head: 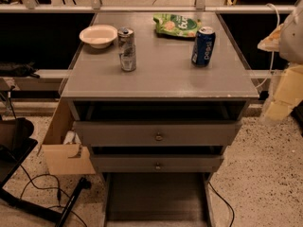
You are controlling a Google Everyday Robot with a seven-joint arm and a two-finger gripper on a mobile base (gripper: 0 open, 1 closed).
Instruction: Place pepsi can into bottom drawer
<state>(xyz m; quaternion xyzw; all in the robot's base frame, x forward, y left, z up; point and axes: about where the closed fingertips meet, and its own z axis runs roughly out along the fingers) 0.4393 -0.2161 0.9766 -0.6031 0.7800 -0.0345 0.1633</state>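
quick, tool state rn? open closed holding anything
Tool: at the right edge beside the cabinet top, apart from the pepsi can; open or closed cannot be told; holding nothing.

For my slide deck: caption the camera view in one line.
Pepsi can upright on the cabinet top, bottom drawer open below, gripper at the right edge.

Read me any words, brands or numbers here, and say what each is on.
"pepsi": white lettering running up the dark blue soda can on the grey cabinet top.
Green pouch: white lettering, too blurred to read.
Slim silver can: nothing legible.
Gripper, at the right edge beside the cabinet: no text.
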